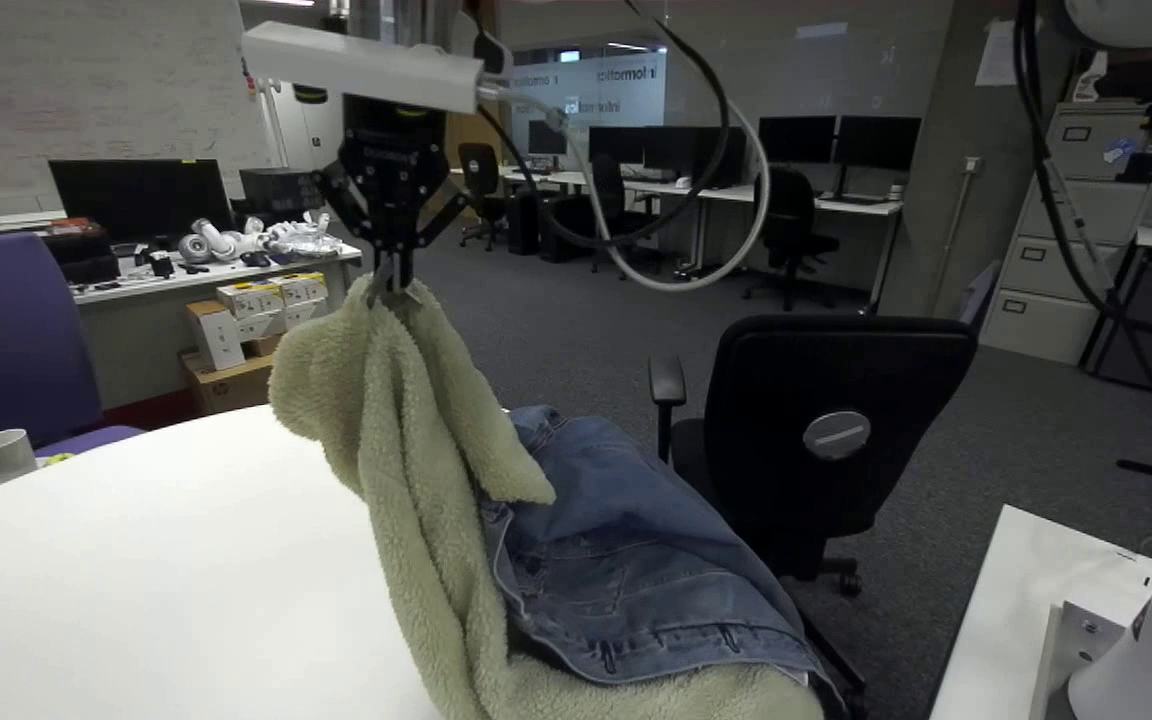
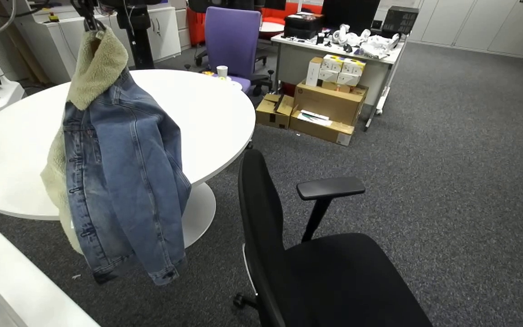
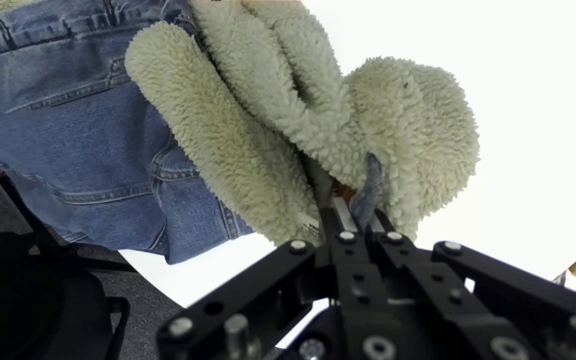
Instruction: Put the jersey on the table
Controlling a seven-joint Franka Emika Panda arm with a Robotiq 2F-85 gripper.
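Note:
The jersey, a blue denim jacket with cream fleecy lining, hangs from my gripper in both exterior views (image 1: 626,540) (image 2: 139,154). My gripper (image 1: 393,283) (image 2: 93,26) is above the white round table (image 1: 136,580) (image 2: 211,113). In the wrist view, my gripper (image 3: 360,217) is closed on a narrow denim strip at the collar of the jersey (image 3: 248,155), and a bit of the brown patch shows beside it. The lower part and a sleeve of the jersey hang past the table's edge. Whether any of it rests on the tabletop (image 3: 528,100) I cannot tell.
A black office chair (image 1: 836,420) (image 2: 266,236) stands close to the table and the jersey. A purple chair (image 1: 6,350) (image 2: 232,41) with a white cup (image 1: 4,455) is across the table. A white base surface (image 1: 1046,590) (image 2: 21,290) carries the robot mount.

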